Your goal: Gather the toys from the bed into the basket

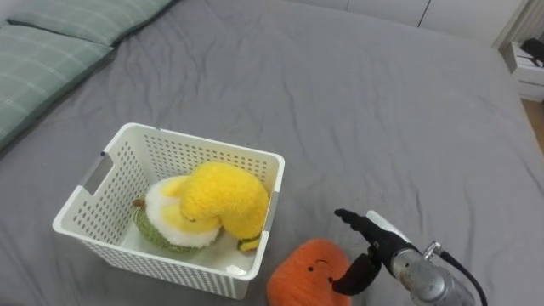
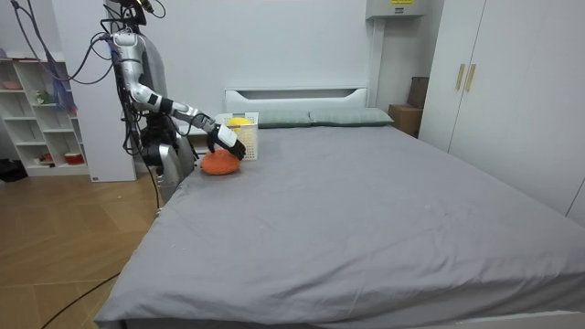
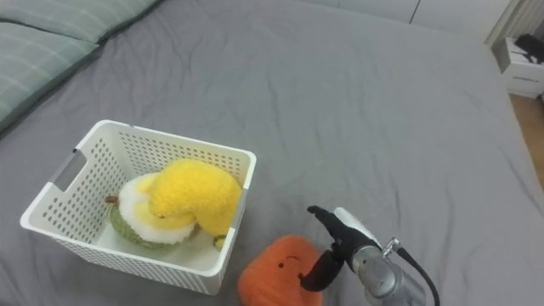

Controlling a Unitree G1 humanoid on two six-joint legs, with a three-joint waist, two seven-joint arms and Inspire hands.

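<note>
Close beside the basket [image 1: 144, 255], the orange plush toy [image 1: 308, 270] lies just beside the right hand [image 1: 374, 240], fingers spread

A round orange plush toy [image 1: 308, 270] lies on the grey bed [image 1: 382, 110] just beside the white basket [image 1: 204, 145]; inside, a yellow plush [image 1: 223, 198] rests on a green-and-white plush [image 1: 163, 223]

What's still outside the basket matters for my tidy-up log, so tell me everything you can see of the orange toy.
The orange toy is a round, fuzzy plush with small dark marks for a face. It lies on the grey bed cover, outside the white basket and close to its near corner; whether they touch is unclear. Its lower part is cut off by the picture's edge. The right hand is at its right side, fingers spread above it, thumb apparently against the plush.
</note>
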